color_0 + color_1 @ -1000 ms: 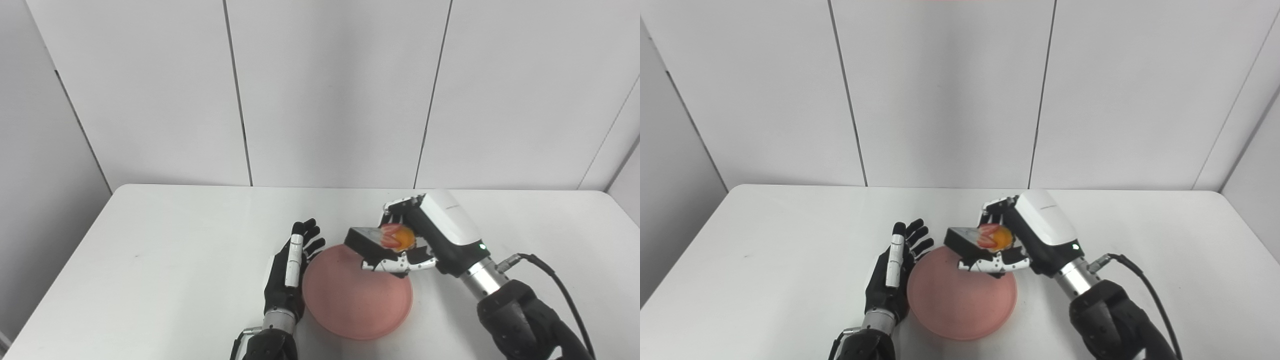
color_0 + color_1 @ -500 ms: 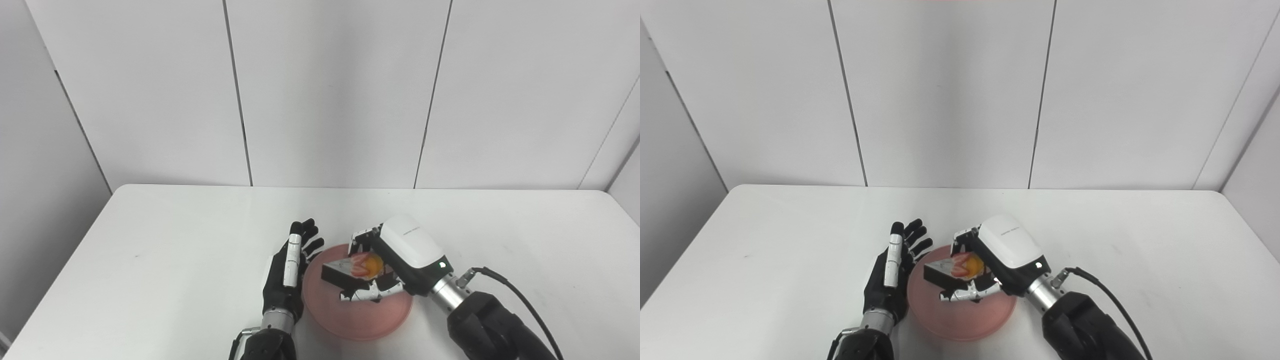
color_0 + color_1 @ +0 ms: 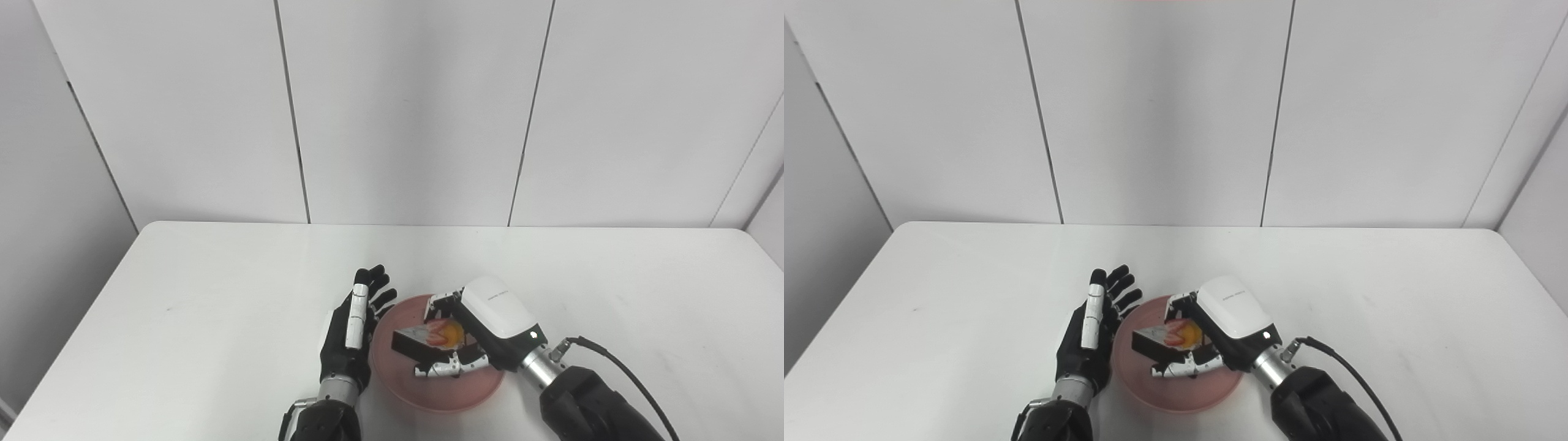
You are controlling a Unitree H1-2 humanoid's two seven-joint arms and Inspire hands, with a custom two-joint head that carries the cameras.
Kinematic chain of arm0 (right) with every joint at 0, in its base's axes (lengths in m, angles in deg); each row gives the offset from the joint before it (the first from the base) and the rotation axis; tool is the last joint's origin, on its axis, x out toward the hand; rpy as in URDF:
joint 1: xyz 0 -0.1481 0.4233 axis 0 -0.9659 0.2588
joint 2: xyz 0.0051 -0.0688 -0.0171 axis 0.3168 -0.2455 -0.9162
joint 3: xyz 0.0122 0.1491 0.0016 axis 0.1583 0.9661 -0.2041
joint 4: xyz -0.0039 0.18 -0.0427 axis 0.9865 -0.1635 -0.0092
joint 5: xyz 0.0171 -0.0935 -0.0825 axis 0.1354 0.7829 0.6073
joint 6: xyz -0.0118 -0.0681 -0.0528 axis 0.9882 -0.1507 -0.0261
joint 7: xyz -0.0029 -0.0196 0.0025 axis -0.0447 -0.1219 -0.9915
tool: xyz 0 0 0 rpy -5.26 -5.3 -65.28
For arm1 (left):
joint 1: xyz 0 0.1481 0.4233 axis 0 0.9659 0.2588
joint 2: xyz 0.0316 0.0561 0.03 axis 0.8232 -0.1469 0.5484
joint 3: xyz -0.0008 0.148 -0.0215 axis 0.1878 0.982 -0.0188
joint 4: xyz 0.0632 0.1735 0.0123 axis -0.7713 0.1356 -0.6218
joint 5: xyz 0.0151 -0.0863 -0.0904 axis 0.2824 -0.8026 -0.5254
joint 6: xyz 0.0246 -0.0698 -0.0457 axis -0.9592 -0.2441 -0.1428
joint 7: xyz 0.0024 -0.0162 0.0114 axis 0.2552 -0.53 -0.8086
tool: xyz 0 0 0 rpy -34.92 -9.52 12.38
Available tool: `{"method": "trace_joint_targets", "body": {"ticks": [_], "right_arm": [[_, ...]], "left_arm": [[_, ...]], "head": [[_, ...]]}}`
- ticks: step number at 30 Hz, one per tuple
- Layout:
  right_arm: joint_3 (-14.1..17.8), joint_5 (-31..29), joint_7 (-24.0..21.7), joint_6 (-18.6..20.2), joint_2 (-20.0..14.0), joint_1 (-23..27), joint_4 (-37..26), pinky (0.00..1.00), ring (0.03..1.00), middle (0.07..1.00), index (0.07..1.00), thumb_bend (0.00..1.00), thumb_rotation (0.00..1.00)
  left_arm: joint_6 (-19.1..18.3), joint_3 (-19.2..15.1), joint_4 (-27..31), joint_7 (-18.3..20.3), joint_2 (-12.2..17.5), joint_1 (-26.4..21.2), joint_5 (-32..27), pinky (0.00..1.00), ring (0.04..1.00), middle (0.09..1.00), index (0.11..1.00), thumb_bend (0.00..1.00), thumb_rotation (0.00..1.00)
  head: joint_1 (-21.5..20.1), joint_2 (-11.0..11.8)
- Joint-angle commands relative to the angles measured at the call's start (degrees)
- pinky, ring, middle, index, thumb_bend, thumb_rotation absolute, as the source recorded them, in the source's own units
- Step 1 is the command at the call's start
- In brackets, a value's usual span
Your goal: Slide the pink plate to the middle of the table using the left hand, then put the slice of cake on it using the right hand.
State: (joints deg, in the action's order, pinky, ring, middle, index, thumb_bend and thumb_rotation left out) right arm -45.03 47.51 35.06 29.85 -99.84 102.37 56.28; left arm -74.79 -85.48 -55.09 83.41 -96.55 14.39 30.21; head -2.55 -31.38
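Right hand (image 3: pixel 484 327) fingers (image 3: pixel 438 369) clasping cake slice (image 3: pixel 422 340) low over pink plate (image 3: pixel 456 392), maybe touching; left hand (image 3: pixel 349 337) held upright beside rim, fingers open

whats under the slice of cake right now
The pink plate lies under the slice of cake, which the right hand holds. The thumb lies along its near side. Whether the cake touches the plate is hidden by the cake and hand.
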Motion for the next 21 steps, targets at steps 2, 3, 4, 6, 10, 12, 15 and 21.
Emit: {"method": "trace_joint_targets", "body": {"ticks": [2, 3, 4, 6, 10, 12, 15, 21], "right_arm": [[0.34, 0.31, 2.64, -1.21, 0.06, 1.2, -0.62, 0.25, 0.302, 0.369, 0.414, 0.53, 0.6], [0.31, 0.39, 2.82, -1.21, 0.06, 1.19, -0.3, 0.25, 0.301, 0.368, 0.409, 0.53, 0.61], [0.29, 0.45, 3.08, -1.31, 0.08, 1.19, 0.02, 0.25, 0.298, 0.363, 0.403, 0.53, 0.62], [0.2, 0.74, 3.65, -1.49, 0.06, 1.16, 0.55, 0.24, 0.293, 0.358, 0.397, 0.53, 0.63], [-0.15, 1.58, 3.47, -0.75, -0.23, 0.98, 0.48, 0.26, 0.312, 0.38, 0.425, 0.54, 0.64], [-0.16, 1.94, 3.1, -0.2, -0.37, 0.81, 0.32, 0.3, 0.358, 0.422, 0.465, 0.53, 0.66], [-0.19, 2.68, 3.25, 0.04, -0.63, 0.7, 0.38, 0.4, 0.463, 0.526, 0.546, 0.55, 0.74], [0.12, 3.28, 5.24, -1.01, -1.13, 0.39, 0.26, 0.53, 0.623, 0.682, 0.659, 0.66, 0.93]], "left_arm": [[0.57, 0.29, 1.49, 0.87, -0.15, -0.73, -0.34, 0.8, 0.835, 0.878, 0.807, 0.86, 0.91], [0.38, 0.2, 1.69, 0.9, -0.17, -0.72, -0.54, 0.8, 0.836, 0.878, 0.808, 0.86, 0.91], [0.19, 0.16, 1.92, 0.92, -0.18, -0.7, -0.67, 0.8, 0.837, 0.878, 0.81, 0.86, 0.91], [-0.09, 0.17, 2.28, 0.9, -0.2, -0.61, -0.79, 0.8, 0.838, 0.877, 0.81, 0.85, 0.91], [-0.25, 0.42, 2.42, 0.95, 0.03, -0.44, -0.78, 0.81, 0.839, 0.878, 0.814, 0.85, 0.91], [-0.25, 0.44, 2.39, 1.01, 0.09, -0.41, -0.6, 0.8, 0.835, 0.875, 0.811, 0.85, 0.91], [-0.3, 0.4, 2.45, 1.06, 0.11, -0.38, -0.53, 0.8, 0.837, 0.878, 0.81, 0.85, 0.91], [-0.57, 0.29, 2.66, 1.12, 0.14, -0.33, -0.65, 0.81, 0.838, 0.877, 0.808, 0.84, 0.91]], "head": [[-0.07, -0.16], [-0.07, -0.16], [-0.12, -0.16], [-0.18, -0.16], [-0.35, -0.24], [-0.42, -0.26], [-0.42, -0.26], [-0.44, -0.37]]}}
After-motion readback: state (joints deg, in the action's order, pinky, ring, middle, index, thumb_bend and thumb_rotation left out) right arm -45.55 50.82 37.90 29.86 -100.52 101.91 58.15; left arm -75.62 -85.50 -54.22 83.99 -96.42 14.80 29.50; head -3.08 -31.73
